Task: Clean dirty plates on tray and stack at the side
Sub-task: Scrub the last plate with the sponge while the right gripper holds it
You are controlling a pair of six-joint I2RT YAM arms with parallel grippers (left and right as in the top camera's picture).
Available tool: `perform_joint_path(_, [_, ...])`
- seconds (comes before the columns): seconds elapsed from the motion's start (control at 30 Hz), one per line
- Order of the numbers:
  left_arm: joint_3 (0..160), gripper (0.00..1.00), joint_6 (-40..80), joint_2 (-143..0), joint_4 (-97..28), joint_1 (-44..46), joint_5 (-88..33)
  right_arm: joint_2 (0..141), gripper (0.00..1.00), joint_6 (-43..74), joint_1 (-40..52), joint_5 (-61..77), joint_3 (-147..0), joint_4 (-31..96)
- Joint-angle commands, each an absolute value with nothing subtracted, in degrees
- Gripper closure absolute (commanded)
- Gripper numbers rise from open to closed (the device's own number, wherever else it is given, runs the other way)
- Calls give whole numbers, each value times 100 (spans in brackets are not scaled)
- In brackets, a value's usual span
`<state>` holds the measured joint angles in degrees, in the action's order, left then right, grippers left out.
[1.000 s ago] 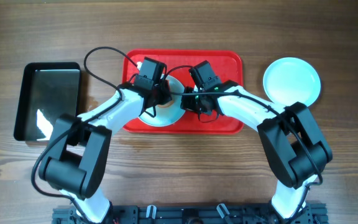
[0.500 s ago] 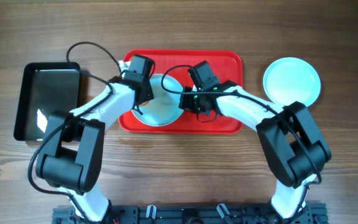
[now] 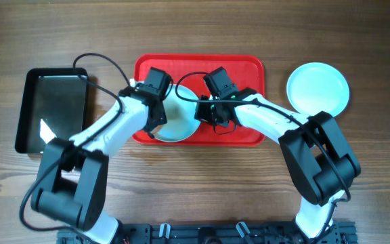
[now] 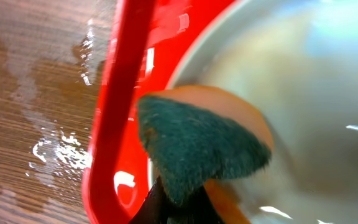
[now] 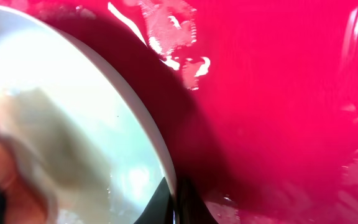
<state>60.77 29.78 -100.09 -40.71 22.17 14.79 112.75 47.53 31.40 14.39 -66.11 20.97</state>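
The red tray [image 3: 242,74] lies at the table's middle. One white plate [image 3: 181,118] sits on its front left part. My left gripper [image 3: 156,114] is shut on a sponge with a green scouring face [image 4: 197,146] and an orange body, and presses it on the plate's left side [image 4: 316,93] beside the tray's rim [image 4: 114,124]. My right gripper [image 3: 206,112] is shut on the plate's right rim [image 5: 160,155], its fingertips [image 5: 174,202] pinching the edge over the tray floor [image 5: 278,93]. Another white plate [image 3: 318,88] lies on the table to the right of the tray. I cannot tell if it is a stack.
A black rectangular pan [image 3: 51,108] stands on the table left of the tray. Wet patches shine on the wood beside the tray's left rim [image 4: 55,149]. Both arms cross over the tray's side edges.
My left gripper has swept the sponge from the plate's middle to its left edge, then a little toward the front. The right gripper has kept its hold on the rim.
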Motion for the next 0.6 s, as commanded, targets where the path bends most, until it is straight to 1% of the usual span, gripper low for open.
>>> perform_joint_path(0.0, [6001, 96, 3094, -9795, -3817, 2539, 1581, 11611, 96, 4976, 2993, 598, -6326, 2318])
perform_joint_path(0.2, [5999, 96, 3092, -9929, -2799, 2646, 886, 11611, 96, 4974, 2993, 598, -6326, 2318])
perform_joint_path(0.37, [6001, 96, 3089, -10283, -2152, 2648, 593, 11611, 96, 4971, 2993, 598, -6326, 2320])
perform_joint_path(0.57, [5999, 96, 3087, -10757, -2185, 2569, 467, 11611, 96, 4971, 2993, 596, -6326, 2320])
